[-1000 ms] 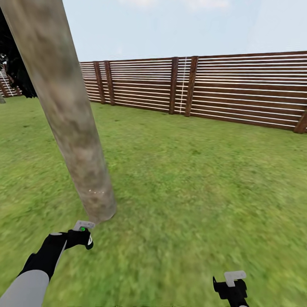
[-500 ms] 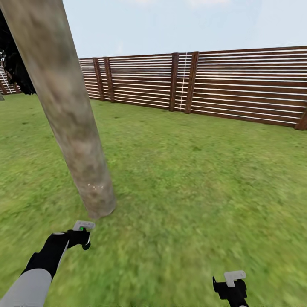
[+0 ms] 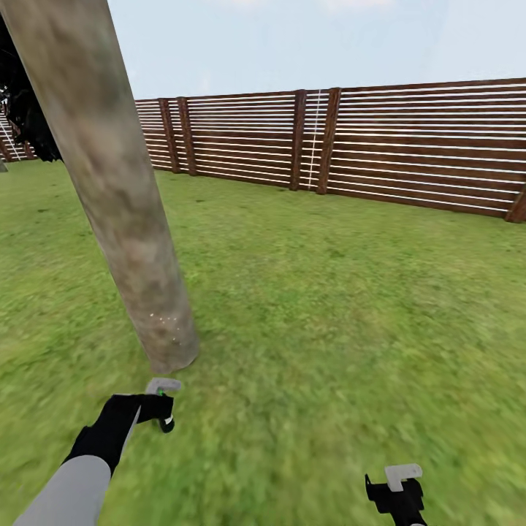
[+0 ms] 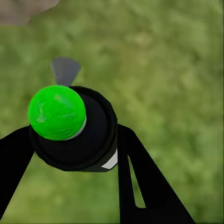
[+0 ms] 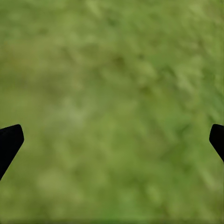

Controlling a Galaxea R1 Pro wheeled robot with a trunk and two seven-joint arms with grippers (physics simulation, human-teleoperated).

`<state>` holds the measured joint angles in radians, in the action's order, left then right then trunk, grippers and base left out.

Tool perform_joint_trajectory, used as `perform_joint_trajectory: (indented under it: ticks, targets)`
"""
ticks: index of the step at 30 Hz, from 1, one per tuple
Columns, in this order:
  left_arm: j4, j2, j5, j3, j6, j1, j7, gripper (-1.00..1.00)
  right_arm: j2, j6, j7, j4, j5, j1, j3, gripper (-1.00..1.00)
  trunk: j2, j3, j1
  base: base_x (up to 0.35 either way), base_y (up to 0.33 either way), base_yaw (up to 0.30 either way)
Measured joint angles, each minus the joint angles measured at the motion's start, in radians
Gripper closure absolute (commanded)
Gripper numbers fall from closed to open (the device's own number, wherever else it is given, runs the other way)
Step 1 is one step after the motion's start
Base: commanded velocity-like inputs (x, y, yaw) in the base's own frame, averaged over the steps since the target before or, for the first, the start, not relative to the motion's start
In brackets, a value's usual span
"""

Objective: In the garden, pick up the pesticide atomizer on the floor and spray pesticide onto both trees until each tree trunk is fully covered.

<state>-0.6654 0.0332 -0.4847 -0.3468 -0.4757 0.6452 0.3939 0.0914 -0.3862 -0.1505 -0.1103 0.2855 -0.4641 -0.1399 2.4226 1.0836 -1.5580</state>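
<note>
A thick grey-beige tree trunk (image 3: 120,197) leans up from the grass (image 3: 329,307) at the left, with a few white pesticide specks (image 3: 164,320) low on its bark. Just in front of its base, my left gripper (image 3: 157,410) is shut on the pesticide atomizer (image 3: 161,391). In the left wrist view the atomizer (image 4: 88,140) is a dark bottle with a bright green top and a grey nozzle, clamped in the left gripper (image 4: 70,156); a bit of trunk (image 4: 18,9) shows beyond it. My right gripper (image 3: 398,495) hangs low at the right, and the right gripper (image 5: 112,140) is open over bare grass.
A reddish-brown slatted fence (image 3: 329,142) runs along the back of the lawn. A dark, near-black tree (image 3: 25,117) stands behind the trunk at the far left. Open grass stretches to the right of the trunk.
My left arm has shifted to the right with the atomizer, staying close to the trunk's base. The view tilted slightly a second ago. The right arm is still.
</note>
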Motion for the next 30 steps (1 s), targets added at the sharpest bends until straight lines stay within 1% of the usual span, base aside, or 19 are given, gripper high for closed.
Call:
perform_joint_trajectory:
  ticks: [1, 3, 4, 5, 7, 10, 12, 14, 17, 18, 19, 20, 22, 23, 24, 25, 26, 28, 30]
  targets:
    - [0.0, 0.003, -0.002, -0.001, -0.006, 0.004, 0.0, 1.0, 0.0, 0.0, 0.0, 0.0, 0.0, 0.0, 0.0, -1.0, 0.0, 0.0, 0.0, 0.0, 0.0, 0.0]
    - [0.0, 0.033, -0.007, -0.005, -0.026, 0.015, 0.0, 1.0, 0.001, 0.0, 0.0, 0.0, 0.0, 0.0, 0.0, -1.0, 0.0, 0.0, 0.0, 0.0, 0.0, 0.0]
    - [0.001, 0.065, -0.007, -0.007, -0.034, 0.018, 0.0, 1.0, 0.001, 0.0, 0.0, 0.0, 0.0, 0.0, 0.0, -1.0, 0.0, 0.0, 0.0, 0.0, 0.0, 0.0]
    - [0.001, 0.104, -0.007, -0.008, -0.039, 0.021, 0.001, 1.0, 0.001, 0.0, 0.0, 0.0, 0.0, 0.0, 0.0, -1.0, 0.0, 0.0, 0.0, 0.006, 0.0, 0.0]
    - [0.0, 0.118, 0.003, -0.007, -0.043, 0.017, 0.001, 1.0, 0.001, 0.0, 0.0, 0.0, 0.0, 0.0, 0.0, -1.0, 0.0, 0.0, 0.0, 0.158, 0.053, 0.0]
    - [0.001, 0.106, 0.005, -0.001, -0.045, 0.013, 0.0, 1.0, 0.001, 0.0, 0.0, 0.0, 0.0, 0.0, 0.0, -1.0, 0.0, 0.0, 0.001, 0.292, 0.149, 0.0]
    - [0.001, 0.083, 0.009, 0.0, -0.045, 0.013, 0.0, 1.0, 0.001, 0.0, 0.0, 0.0, 0.0, 0.0, 0.0, -1.0, 0.0, 0.0, 0.001, 0.261, 0.134, 0.0]
    - [0.0, 0.077, 0.002, 0.0, -0.044, 0.014, 0.0, 1.0, 0.001, 0.0, 0.0, 0.0, 0.0, 0.0, 0.0, -1.0, 0.0, 0.0, 0.0, 0.053, 0.026, 0.0]
    - [-0.008, 0.098, -0.003, -0.007, -0.043, 0.017, 0.0, 1.0, 0.001, 0.0, 0.0, 0.0, 0.0, 0.0, 0.0, -1.0, 0.0, 0.0, 0.0, 0.01, 0.005, 0.0]
    - [-0.014, 0.118, -0.008, -0.009, -0.042, 0.016, 0.001, 1.0, 0.001, 0.0, 0.0, 0.0, 0.0, 0.0, 0.0, -1.0, 0.0, 0.0, 0.0, 0.002, 0.001, 0.0]
    - [-0.016, 0.144, -0.008, -0.008, -0.042, 0.014, 0.001, 1.0, 0.001, 0.0, 0.0, 0.0, 0.0, 0.0, 0.0, -1.0, 0.0, 0.0, 0.0, 0.0, 0.0, 0.0]
    - [-0.012, 0.152, -0.002, -0.006, -0.043, 0.011, 0.001, 1.0, 0.001, 0.0, 0.0, 0.0, 0.0, 0.0, 0.0, -1.0, 0.0, 0.0, 0.0, 0.0, 0.0, 0.0]
    - [-0.005, 0.143, 0.003, 0.001, -0.039, 0.008, 0.0, 1.0, 0.001, 0.0, 0.0, 0.0, 0.0, 0.0, 0.0, -1.0, 0.0, 0.0, 0.0, 0.0, 0.0, 0.0]
    - [-0.004, 0.13, 0.007, 0.002, -0.039, 0.008, 0.001, 1.0, 0.0, 0.0, 0.0, 0.0, 0.0, 0.0, 0.0, -1.0, 0.0, 0.0, 0.0, 0.0, 0.0, 0.0]
    - [-0.01, 0.101, 0.012, 0.002, -0.041, 0.009, 0.001, 1.0, 0.0, 0.0, 0.0, 0.0, 0.0, 0.001, 0.0, -1.0, 0.0, 0.0, 0.0, 0.0, 0.0, 0.0]
    - [-0.016, 0.084, 0.011, 0.001, -0.04, 0.011, 0.0, 1.0, 0.0, 0.0, 0.0, 0.0, 0.0, 0.001, 0.0, -1.0, 0.0, 0.0, 0.0, 0.0, 0.0, 0.0]
    - [-0.019, 0.075, 0.01, 0.001, -0.04, 0.015, 0.0, 1.0, 0.0, 0.0, 0.0, 0.0, 0.0, 0.002, 0.0, -1.0, 0.0, 0.0, 0.0, 0.0, 0.0, 0.0]
    - [-0.021, 0.069, 0.008, -0.001, -0.041, 0.021, 0.0, 1.0, 0.0, 0.0, -0.001, 0.0, 0.0, 0.004, 0.0, -1.0, 0.0, 0.0, 0.0, 0.0, 0.0, 0.0]
    - [-0.021, 0.08, 0.004, -0.006, -0.041, 0.023, 0.0, 1.0, 0.001, 0.0, -0.001, 0.0, 0.0, 0.006, 0.0, -1.0, 0.0, 0.0, 0.0, 0.0, 0.0, 0.0]
